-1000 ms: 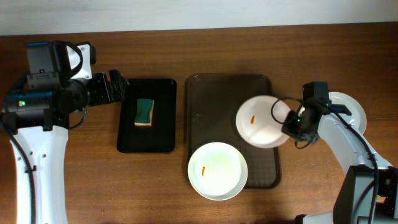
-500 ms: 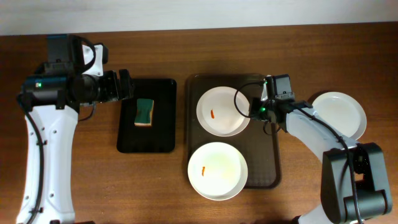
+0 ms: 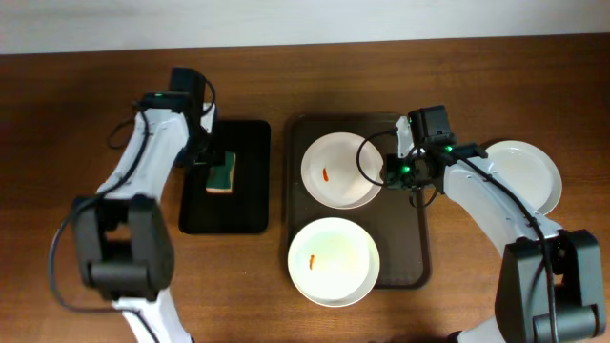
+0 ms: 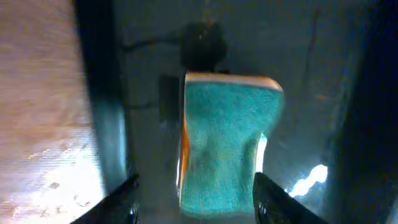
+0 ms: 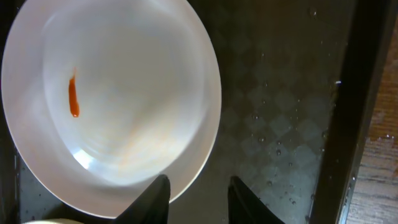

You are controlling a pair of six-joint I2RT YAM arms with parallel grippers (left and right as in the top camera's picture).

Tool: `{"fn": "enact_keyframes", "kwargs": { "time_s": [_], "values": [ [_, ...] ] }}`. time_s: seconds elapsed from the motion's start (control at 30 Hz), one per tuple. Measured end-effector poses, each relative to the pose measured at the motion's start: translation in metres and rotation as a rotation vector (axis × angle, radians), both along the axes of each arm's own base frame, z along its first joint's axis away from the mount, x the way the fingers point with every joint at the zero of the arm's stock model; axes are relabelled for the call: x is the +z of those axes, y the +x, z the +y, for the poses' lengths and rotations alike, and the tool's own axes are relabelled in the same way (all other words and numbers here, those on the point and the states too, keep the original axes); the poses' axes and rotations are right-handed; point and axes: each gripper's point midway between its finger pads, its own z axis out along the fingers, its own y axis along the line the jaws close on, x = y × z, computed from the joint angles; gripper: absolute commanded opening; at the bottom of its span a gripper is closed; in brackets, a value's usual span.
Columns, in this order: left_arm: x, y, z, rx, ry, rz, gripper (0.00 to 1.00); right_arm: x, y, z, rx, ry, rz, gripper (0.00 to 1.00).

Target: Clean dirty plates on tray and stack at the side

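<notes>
My left gripper [image 4: 196, 202] hangs open over the sponge [image 4: 230, 143], one finger at each side of its near end, touching nothing that I can see. The sponge lies green face up on the small black tray [image 3: 238, 214]. To take it well, I judge I should centre over it, come straight down until the jaws bracket its narrow middle, and close there. One finger sits near that tray's raised rim, so I should keep it clear.

My right gripper [image 5: 200, 193] is also spread, its jaws set either side of the rim of the upper plate [image 5: 124, 93]. That plate rests on the brown tray [image 5: 280, 124] with its orange smear [image 5: 73, 96] facing up. A firm pinch there should steady it for wiping.

A second smeared plate [image 3: 334, 262] overhangs the brown tray's front edge. A third plate [image 3: 529, 171] lies on the table to the right.
</notes>
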Motion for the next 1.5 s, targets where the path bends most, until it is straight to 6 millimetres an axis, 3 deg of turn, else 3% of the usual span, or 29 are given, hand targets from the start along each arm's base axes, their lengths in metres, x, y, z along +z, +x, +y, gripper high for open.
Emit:
{"fn": "enact_keyframes", "kwargs": {
  "time_s": [0.07,0.1,0.17,0.2,0.33,0.37,0.43,0.47,0.6,0.67,0.77,0.8,0.83,1.03,1.1,1.13,1.2,1.27,1.3,1.4,1.43,1.47,1.5],
  "values": [
    [-0.027,0.003,-0.002,-0.009,-0.006,0.036,0.45,0.0,0.0,0.0,0.0,0.0,0.0,0.33],
    [-0.038,0.007,-0.005,-0.022,-0.018,0.04,0.34,0.0,0.0,0.0,0.0,0.0,0.0,0.32],
    [-0.053,0.008,-0.012,-0.055,-0.055,0.056,0.04,0.0,0.0,0.0,0.0,0.0,0.0,0.33],
    [-0.055,0.009,-0.015,-0.065,-0.07,0.058,0.0,0.0,0.0,0.0,0.0,0.0,0.0,0.33],
    [-0.053,0.006,-0.021,-0.085,-0.097,0.081,0.02,0.0,0.0,0.0,0.0,0.0,0.0,0.32],
    [-0.051,0.003,-0.021,-0.085,-0.095,0.1,0.15,0.0,0.0,0.0,0.0,0.0,0.0,0.32],
    [-0.043,-0.005,-0.018,-0.088,-0.082,0.146,0.62,0.0,0.0,0.0,0.0,0.0,0.0,0.32],
    [-0.039,-0.004,-0.017,-0.084,-0.079,0.146,0.66,0.0,0.0,0.0,0.0,0.0,0.0,0.33],
    [-0.021,-0.006,-0.015,-0.087,-0.067,0.133,0.64,0.0,0.0,0.0,0.0,0.0,0.0,0.33],
    [-0.018,-0.006,-0.015,-0.088,-0.068,0.13,0.56,0.0,0.0,0.0,0.0,0.0,0.0,0.33],
    [-0.037,-0.022,-0.013,-0.087,-0.063,0.175,0.37,0.0,0.0,0.0,0.0,0.0,-0.001,0.33],
    [-0.044,-0.025,-0.012,-0.087,-0.06,0.178,0.13,0.0,0.0,0.0,0.0,0.0,0.0,0.33],
    [-0.058,-0.026,-0.011,-0.088,-0.057,0.154,0.0,0.0,0.0,0.0,0.0,0.0,0.0,0.33],
    [-0.055,-0.039,-0.011,-0.085,-0.071,0.159,0.03,0.0,0.001,0.0,0.0,0.001,-0.004,0.33],
    [-0.046,-0.047,-0.015,-0.082,-0.095,0.205,0.31,0.0,0.001,0.0,0.0,0.001,-0.004,0.33],
    [-0.034,-0.039,-0.017,-0.09,-0.104,0.186,0.42,0.001,0.001,0.0,0.0,0.001,-0.006,0.33],
    [-0.014,-0.019,-0.02,-0.084,-0.116,0.115,0.44,0.001,0.002,0.0,0.0,0.001,-0.007,0.33],
    [-0.01,-0.016,-0.02,-0.084,-0.114,0.095,0.43,0.001,0.002,0.0,0.0,0.001,-0.007,0.34],
    [-0.011,-0.011,-0.019,-0.085,-0.107,0.075,0.38,0.001,0.002,0.0,0.0,0.001,-0.007,0.34],
    [-0.028,-0.005,-0.017,-0.088,-0.093,0.025,0.28,0.001,0.003,0.0,0.0,0.002,-0.012,0.37],
    [-0.041,-0.009,-0.016,-0.086,-0.092,0.025,0.17,0.001,0.003,0.0,0.001,0.001,-0.013,0.37],
    [-0.054,-0.014,-0.017,-0.086,-0.096,0.02,0.0,0.001,0.003,0.0,0.001,0.002,-0.012,0.38],
    [-0.055,-0.012,-0.018,-0.092,-0.101,-0.001,0.0,0.001,0.003,0.0,0.0,0.002,-0.013,0.38]
  ]
}}
